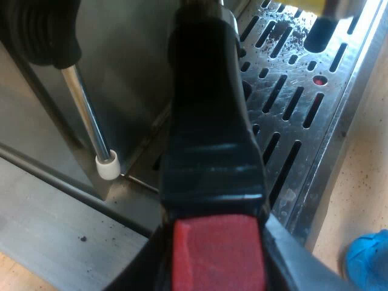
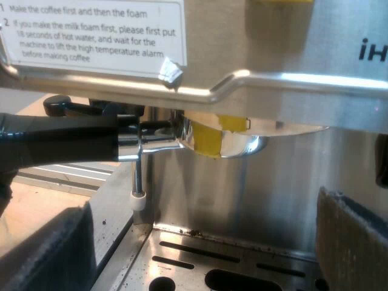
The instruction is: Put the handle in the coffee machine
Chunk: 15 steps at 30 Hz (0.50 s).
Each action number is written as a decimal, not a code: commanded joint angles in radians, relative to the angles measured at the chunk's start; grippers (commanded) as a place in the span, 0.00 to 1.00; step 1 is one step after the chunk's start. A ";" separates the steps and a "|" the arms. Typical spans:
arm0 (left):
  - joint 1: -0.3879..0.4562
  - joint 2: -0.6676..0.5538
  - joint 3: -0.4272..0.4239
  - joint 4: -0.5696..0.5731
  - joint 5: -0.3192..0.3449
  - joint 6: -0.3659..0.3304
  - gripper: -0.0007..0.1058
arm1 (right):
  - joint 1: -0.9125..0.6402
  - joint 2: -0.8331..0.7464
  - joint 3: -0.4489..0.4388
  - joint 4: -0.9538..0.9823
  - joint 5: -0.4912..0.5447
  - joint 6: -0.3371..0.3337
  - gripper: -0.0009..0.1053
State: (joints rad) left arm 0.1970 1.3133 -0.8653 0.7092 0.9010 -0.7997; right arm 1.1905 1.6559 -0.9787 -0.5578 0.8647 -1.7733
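Observation:
The holder's dark handle point(image 1: 209, 121) runs away from me over the drip tray, and its red end point(image 1: 218, 254) is nearest the camera. My left gripper point(image 1: 215, 264) is shut on the handle close to that red end, with a finger point(image 1: 297, 254) pressed to each side. In the right wrist view the holder's metal basket point(image 2: 212, 140) sits up against the underside of the espresso machine's front point(image 2: 273, 79), its handle point(image 2: 60, 145) sticking out level. I cannot tell whether it is locked in. My right gripper point(image 2: 206, 242) is open below the basket, above the tray, holding nothing.
The slotted metal drip tray point(image 1: 303, 103), dusted with coffee grounds, lies under the handle. The steam wand with a white tip point(image 1: 108, 167) hangs beside the holder. A crumpled blue thing point(image 1: 367, 260) rests on the counter past the tray's edge. An instruction label point(image 2: 91, 33) is stuck on the machine.

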 commanded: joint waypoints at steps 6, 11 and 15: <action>-0.005 -0.014 -0.028 -0.035 0.129 -0.003 0.01 | 0.000 -0.003 -0.002 0.002 0.006 -0.010 0.72; -0.005 -0.014 -0.028 -0.031 0.129 -0.003 0.01 | 0.000 -0.003 -0.002 0.002 0.006 -0.010 0.72; -0.005 -0.014 -0.028 -0.019 0.141 -0.003 0.01 | 0.000 -0.003 -0.002 0.002 0.006 -0.010 0.72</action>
State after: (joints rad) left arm 0.1970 1.3133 -0.8653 0.7162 0.9080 -0.7997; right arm 1.1905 1.6559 -0.9787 -0.5578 0.8647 -1.7733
